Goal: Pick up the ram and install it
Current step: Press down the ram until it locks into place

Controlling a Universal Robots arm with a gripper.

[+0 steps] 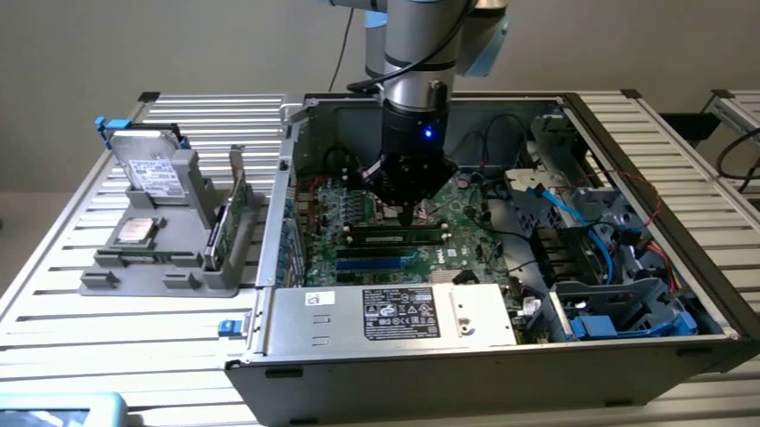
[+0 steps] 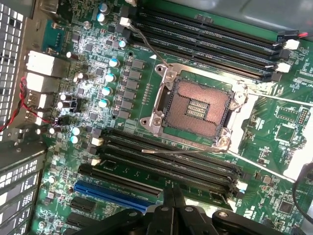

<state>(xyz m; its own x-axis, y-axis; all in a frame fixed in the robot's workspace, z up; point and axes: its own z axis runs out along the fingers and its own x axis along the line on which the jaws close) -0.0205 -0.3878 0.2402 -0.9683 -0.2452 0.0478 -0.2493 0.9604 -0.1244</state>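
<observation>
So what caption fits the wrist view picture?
Shut gripper poised over the motherboard's memory slots, beside the empty CPU socket.

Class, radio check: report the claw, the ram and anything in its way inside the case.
Claw shut, down over the motherboard. Ram lying in a slot just below the claw tips. Loose cables off to exterior view's right, not in the way.

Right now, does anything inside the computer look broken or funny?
Nothing looks broken or spilled. The oddest thing is the processor socket in the middle of the motherboard. It sits bare, with its tiny contacts showing and nothing mounted on top. The tool is shut, low over the board.
</observation>
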